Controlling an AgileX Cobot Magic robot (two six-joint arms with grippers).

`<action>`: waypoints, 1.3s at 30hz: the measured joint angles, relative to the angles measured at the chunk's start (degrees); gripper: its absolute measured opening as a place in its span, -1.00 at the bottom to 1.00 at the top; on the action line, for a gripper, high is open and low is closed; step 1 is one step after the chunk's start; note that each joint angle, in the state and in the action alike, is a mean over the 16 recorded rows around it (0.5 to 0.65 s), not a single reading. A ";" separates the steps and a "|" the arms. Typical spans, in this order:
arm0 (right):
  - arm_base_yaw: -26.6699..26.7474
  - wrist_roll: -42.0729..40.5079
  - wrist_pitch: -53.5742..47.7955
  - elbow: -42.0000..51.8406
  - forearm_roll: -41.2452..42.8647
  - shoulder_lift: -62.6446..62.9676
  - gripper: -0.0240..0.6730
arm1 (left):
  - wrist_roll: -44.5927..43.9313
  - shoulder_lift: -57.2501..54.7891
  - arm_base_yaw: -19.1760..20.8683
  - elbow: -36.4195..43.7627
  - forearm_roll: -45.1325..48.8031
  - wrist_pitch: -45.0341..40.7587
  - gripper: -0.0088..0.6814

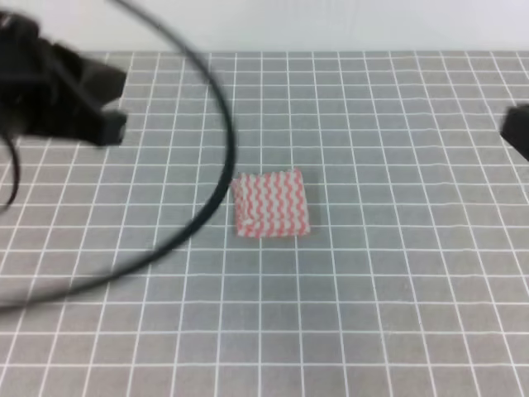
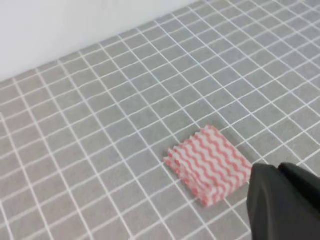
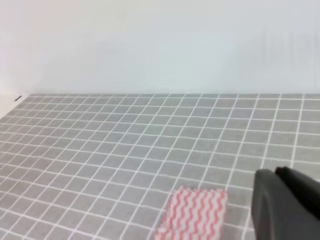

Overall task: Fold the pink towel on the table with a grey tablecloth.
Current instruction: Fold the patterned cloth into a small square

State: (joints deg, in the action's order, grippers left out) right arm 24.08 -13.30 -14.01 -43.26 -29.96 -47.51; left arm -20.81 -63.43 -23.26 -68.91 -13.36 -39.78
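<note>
Overhead, the pink towel [image 1: 271, 204] lies folded into a small wavy-striped block near the middle of the grey gridded tablecloth [image 1: 397, 289]; a black cable [image 1: 221, 178] loops past its left edge, and only this view shows both arms: the left gripper [image 1: 78, 103] far left, the right gripper [image 1: 517, 131] at the right rim, fingers unreadable; the left wrist view reveals doubled layers and serrated edges; the right wrist view adds the pale wall [image 3: 160, 45] behind.
</note>
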 joint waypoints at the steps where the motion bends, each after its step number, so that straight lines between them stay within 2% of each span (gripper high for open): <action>1: 0.00 -0.01 0.22 1.32 -0.01 1.64 -0.98 | 0.81 1.83 0.00 1.81 0.62 0.67 -0.98; 10: 0.00 -0.12 -0.91 10.25 -0.02 15.04 -0.98 | 11.70 18.93 -0.01 17.23 8.50 3.87 -0.98; 18: 0.00 -0.20 -3.02 12.83 0.16 22.04 -0.98 | 21.86 31.92 -0.02 25.48 15.10 0.51 -0.98; 26: 0.00 -0.28 -3.05 13.06 0.65 23.61 -0.98 | 24.98 38.04 -0.02 28.36 15.62 -6.81 -0.98; 39: 0.00 -0.36 -3.95 13.09 0.96 23.58 -0.98 | 24.95 39.05 -0.01 28.71 15.20 -15.88 -0.98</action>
State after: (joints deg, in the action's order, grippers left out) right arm 24.08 -13.66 -17.96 -30.17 -29.00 -23.93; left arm 4.14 -24.39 -23.27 -40.20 1.83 -55.66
